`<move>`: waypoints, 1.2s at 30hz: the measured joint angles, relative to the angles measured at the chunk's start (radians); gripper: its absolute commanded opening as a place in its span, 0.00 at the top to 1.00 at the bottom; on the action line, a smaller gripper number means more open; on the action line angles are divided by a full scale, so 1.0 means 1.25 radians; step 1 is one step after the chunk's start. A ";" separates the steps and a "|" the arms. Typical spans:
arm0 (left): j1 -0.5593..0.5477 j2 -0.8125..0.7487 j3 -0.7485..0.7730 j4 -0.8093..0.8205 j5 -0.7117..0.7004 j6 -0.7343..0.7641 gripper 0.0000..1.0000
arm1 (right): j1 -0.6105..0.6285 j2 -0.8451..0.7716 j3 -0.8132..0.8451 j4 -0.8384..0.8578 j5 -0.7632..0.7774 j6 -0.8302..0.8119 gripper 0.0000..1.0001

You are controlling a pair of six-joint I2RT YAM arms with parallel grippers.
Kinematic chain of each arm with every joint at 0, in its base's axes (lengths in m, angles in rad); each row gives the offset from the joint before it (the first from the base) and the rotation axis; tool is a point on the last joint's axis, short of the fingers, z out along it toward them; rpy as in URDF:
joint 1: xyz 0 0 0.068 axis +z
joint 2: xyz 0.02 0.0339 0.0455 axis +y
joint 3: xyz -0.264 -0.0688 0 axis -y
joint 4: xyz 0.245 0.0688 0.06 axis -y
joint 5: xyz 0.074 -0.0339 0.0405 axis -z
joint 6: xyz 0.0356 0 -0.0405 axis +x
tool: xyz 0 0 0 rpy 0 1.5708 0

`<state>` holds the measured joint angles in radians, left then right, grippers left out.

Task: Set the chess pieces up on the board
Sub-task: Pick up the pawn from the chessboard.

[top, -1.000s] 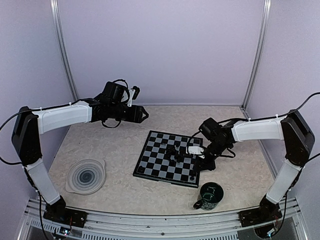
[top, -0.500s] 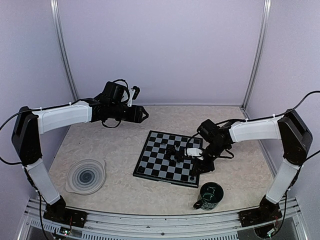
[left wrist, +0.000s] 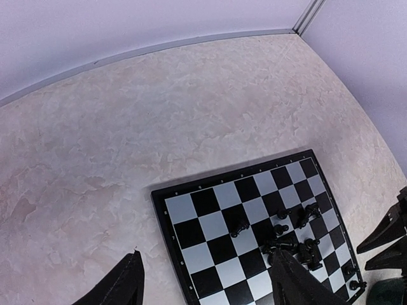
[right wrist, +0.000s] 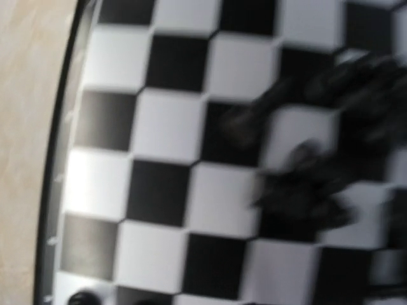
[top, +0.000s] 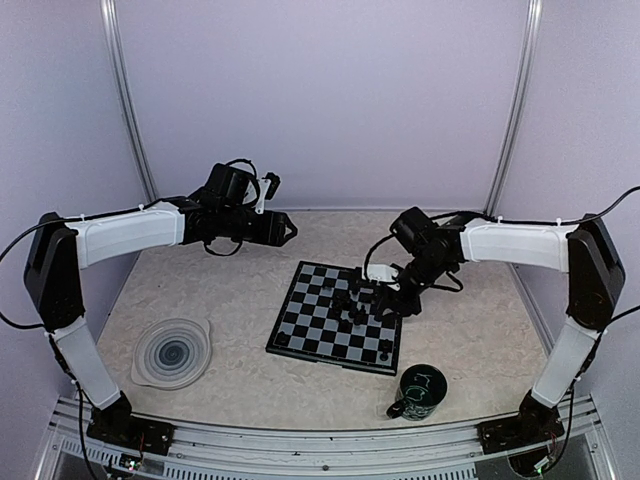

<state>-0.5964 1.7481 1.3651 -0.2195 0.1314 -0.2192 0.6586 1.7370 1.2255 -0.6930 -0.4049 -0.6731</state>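
Observation:
The board (top: 322, 325) lies at the table's middle and also shows in the left wrist view (left wrist: 210, 235). Several black chess pieces (top: 362, 303) lie clustered on its right half (left wrist: 299, 244). Two pieces stand at the near right corner and one (top: 283, 340) at the near left corner. My right gripper (top: 392, 302) hovers low over the cluster's right side. Its two fingers show apart at the left wrist view's edge (left wrist: 383, 244), with nothing seen between them. The right wrist view is blurred: board squares (right wrist: 165, 127) and dark pieces (right wrist: 305, 184). My left gripper (top: 287, 229) is open and empty, held high behind the board.
A dark green mug (top: 420, 392) stands just in front of the board's near right corner. A round grey spiral-patterned plate (top: 172, 352) lies at the near left. Walls close the table at the back and on both sides.
My right gripper has moved a little back and up, over the cluster of pieces. The left arm has not moved.

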 measured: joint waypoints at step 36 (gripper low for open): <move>-0.005 0.000 0.001 -0.012 0.004 0.000 0.32 | -0.021 0.232 0.215 0.023 0.032 0.034 0.75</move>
<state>-0.6022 1.7481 1.3663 -0.2344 0.1368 -0.2188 0.6323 2.0270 1.4940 -0.6643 -0.3653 -0.6304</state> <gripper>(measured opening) 0.683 0.242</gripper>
